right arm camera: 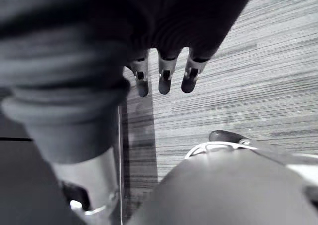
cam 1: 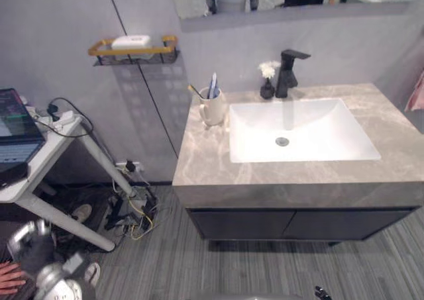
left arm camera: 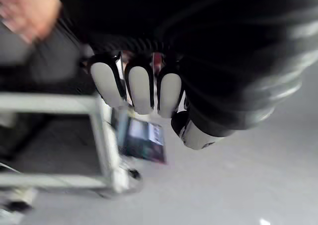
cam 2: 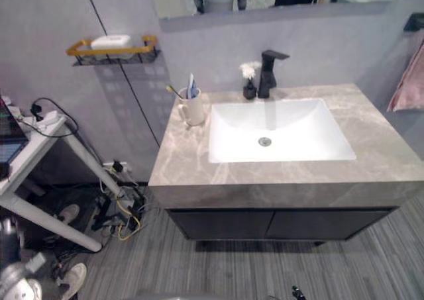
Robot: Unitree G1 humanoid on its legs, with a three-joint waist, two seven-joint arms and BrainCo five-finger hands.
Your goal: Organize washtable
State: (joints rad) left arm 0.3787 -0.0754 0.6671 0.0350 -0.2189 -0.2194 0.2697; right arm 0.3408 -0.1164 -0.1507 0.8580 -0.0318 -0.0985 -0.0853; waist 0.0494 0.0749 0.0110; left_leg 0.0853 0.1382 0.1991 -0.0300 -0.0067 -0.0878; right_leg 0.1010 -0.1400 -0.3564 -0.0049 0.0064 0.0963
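Left eye view: a washtable [cam 1: 205, 167] with a grey marbled top stands against the far wall, over a dark cabinet [cam 1: 291, 224].
Basin: a white sink [cam 1: 324, 131] is set into the top, right of centre, with only its drain inside.
Mug: a cream mug [cam 1: 212, 108] sits on the top at the far left corner, just left of the sink; a blue-and-white toothbrush [cam 1: 212, 86] stands upright in it, and a second, yellowish-tipped item [cam 1: 193, 90] leans out to the left.
Faucet: a black faucet [cam 1: 288, 71] stands behind the sink.
Vase: a small dark vase [cam 1: 267, 88] holding a white flower is just left of the faucet.
Wall shelf: a gold-rimmed shelf [cam 1: 132, 50] hangs on the wall to the left of the washtable and holds one white bar-shaped item [cam 1: 130, 42].
Side table: a white table [cam 1: 40, 167] at far left carries an open laptop [cam 1: 16, 128].
Left hand: the left hand [cam 1: 33, 247] hangs low at near left, well apart from the washtable; its fingers [left arm camera: 141, 88] are relaxed and hold nothing.
Right hand: the right hand [right arm camera: 164, 61] points at the grey floor, fingers loosely extended, nothing in them.
Person: a person's hand [cam 1: 8, 277] shows at the near left edge.
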